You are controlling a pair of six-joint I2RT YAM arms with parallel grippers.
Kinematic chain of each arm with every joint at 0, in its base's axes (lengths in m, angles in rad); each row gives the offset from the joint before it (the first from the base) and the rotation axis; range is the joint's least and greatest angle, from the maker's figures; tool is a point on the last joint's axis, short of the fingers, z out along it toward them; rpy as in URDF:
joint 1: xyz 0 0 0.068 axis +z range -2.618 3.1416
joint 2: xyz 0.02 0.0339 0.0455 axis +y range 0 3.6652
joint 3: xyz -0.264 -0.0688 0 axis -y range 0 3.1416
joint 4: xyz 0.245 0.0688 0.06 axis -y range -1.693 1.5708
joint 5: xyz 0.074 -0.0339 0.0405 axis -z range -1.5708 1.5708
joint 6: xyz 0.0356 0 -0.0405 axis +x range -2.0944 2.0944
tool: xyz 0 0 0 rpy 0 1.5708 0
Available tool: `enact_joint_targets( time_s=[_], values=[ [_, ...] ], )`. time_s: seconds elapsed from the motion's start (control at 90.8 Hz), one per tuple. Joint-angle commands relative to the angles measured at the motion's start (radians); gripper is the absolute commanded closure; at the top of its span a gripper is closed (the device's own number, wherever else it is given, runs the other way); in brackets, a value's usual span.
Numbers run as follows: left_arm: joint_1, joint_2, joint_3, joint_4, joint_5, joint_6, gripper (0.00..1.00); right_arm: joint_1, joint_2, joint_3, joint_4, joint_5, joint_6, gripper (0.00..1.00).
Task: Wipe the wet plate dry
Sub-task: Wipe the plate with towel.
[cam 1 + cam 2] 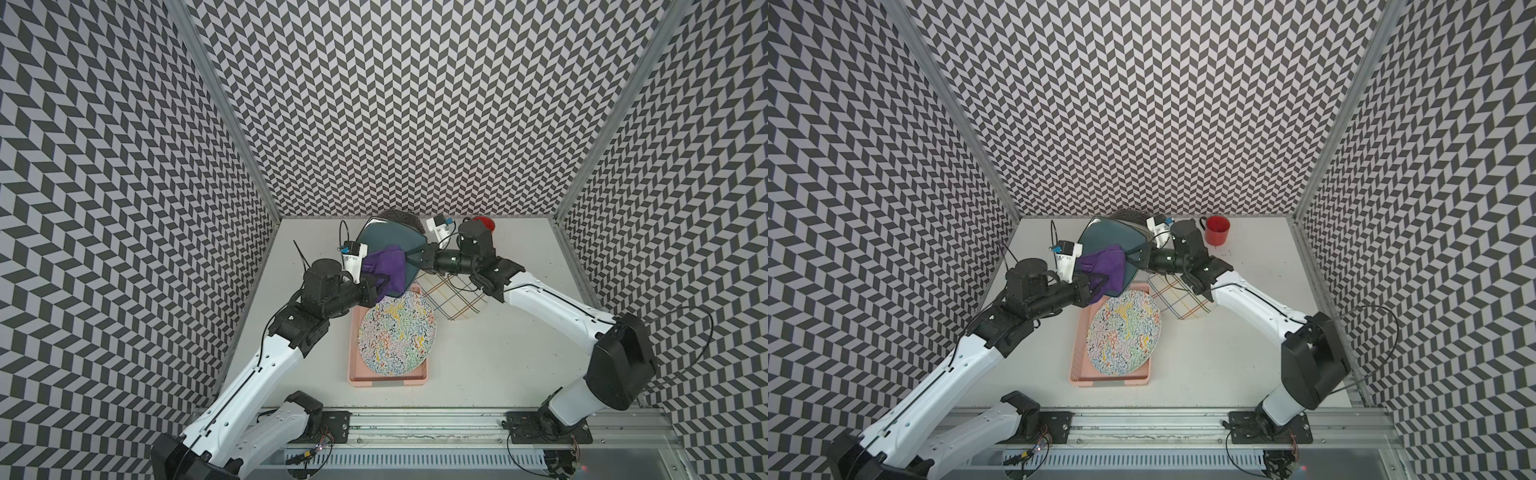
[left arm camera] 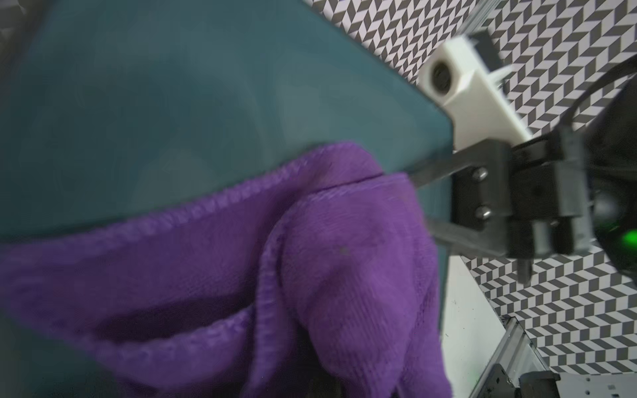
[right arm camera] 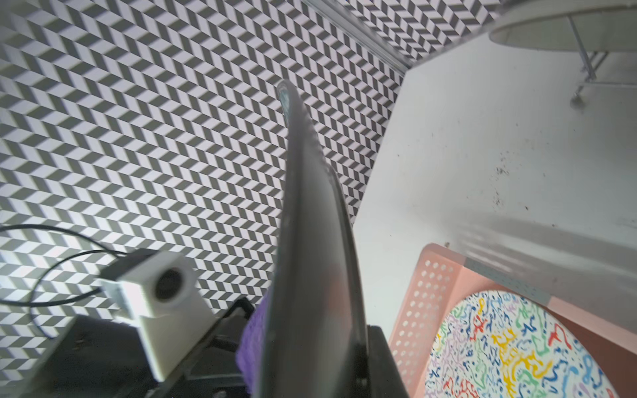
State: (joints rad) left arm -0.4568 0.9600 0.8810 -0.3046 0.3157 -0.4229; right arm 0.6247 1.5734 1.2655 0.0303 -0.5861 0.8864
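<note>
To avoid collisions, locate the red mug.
In a top view the red mug stands on the white table by the back wall, right of the right arm's wrist.

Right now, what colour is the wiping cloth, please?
The cloth is purple, clearest in the left wrist view.

Cloth [image 1: 384, 268] against raised plate [image 1: 386, 239], behind the tray [image 1: 386, 381] holding another plate [image 1: 398, 336]

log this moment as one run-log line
step: wipe | right pincer: shut on teal plate rim, plate lifted | left pincer: shut on purple cloth, cloth against plate face
</note>
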Motion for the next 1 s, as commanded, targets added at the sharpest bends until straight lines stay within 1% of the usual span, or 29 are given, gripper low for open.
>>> enact_joint_targets(
  time_s=[0.0,0.055,0.099,0.187,0.253,0.319,0.463,0.507,0.562,0.606,0.661,0.716,0.771,0.804,0.837,0.881,0.925,0.991],
  values=[
    [-0.011,0.027,0.005,0.010,0.066,0.026,1.00,0.004,-0.067,0.027,0.321,-0.069,0.107,1.00],
    [-0.032,0.068,0.033,0.033,0.110,0.038,1.00,0.004,-0.074,0.033,0.345,-0.075,0.125,1.00],
    [-0.057,0.114,0.068,0.019,0.101,0.055,1.00,0.004,-0.082,0.028,0.381,-0.073,0.145,1.00],
    [-0.070,0.182,0.120,-0.038,0.027,0.066,1.00,0.001,-0.106,0.012,0.454,-0.036,0.181,1.00],
    [-0.056,0.189,0.134,-0.050,-0.065,0.050,1.00,-0.003,-0.134,0.000,0.484,-0.007,0.184,1.00],
    [-0.005,0.184,0.151,-0.060,-0.132,0.021,1.00,-0.002,-0.158,-0.005,0.475,-0.006,0.151,1.00],
    [0.201,0.214,0.232,-0.126,-0.180,-0.061,1.00,0.012,-0.220,-0.081,0.465,-0.047,0.074,1.00],
    [0.234,0.234,0.271,-0.145,-0.190,-0.057,1.00,0.022,-0.240,-0.119,0.464,-0.063,0.055,1.00],
    [0.242,0.264,0.323,-0.163,-0.183,-0.031,1.00,0.041,-0.261,-0.152,0.434,-0.073,0.019,1.00],
    [0.235,0.286,0.355,-0.162,-0.139,-0.010,1.00,0.066,-0.271,-0.163,0.398,-0.075,-0.023,1.00],
    [0.201,0.303,0.371,-0.128,-0.058,0.020,1.00,0.088,-0.275,-0.155,0.347,-0.073,-0.074,1.00],
    [0.117,0.321,0.386,-0.096,-0.003,0.085,1.00,0.090,-0.271,-0.144,0.341,-0.072,-0.078,1.00],
    [0.005,0.337,0.402,-0.088,0.006,0.152,1.00,0.071,-0.271,-0.137,0.369,-0.051,-0.055,1.00],
    [-0.050,0.340,0.400,-0.081,0.008,0.171,1.00,0.054,-0.271,-0.134,0.401,-0.039,-0.029,1.00],
    [-0.085,0.337,0.389,-0.065,0.011,0.168,1.00,0.024,-0.271,-0.135,0.434,-0.030,0.010,1.00],
    [-0.096,0.320,0.354,-0.035,0.000,0.138,1.00,-0.008,-0.271,-0.140,0.476,-0.025,0.062,1.00],
    [-0.083,0.295,0.316,-0.017,-0.051,0.093,1.00,-0.038,-0.269,-0.140,0.494,-0.028,0.089,1.00],
    [-0.028,0.255,0.286,-0.025,-0.099,0.056,1.00,-0.053,-0.263,-0.121,0.437,-0.044,0.061,1.00]
  ],
)
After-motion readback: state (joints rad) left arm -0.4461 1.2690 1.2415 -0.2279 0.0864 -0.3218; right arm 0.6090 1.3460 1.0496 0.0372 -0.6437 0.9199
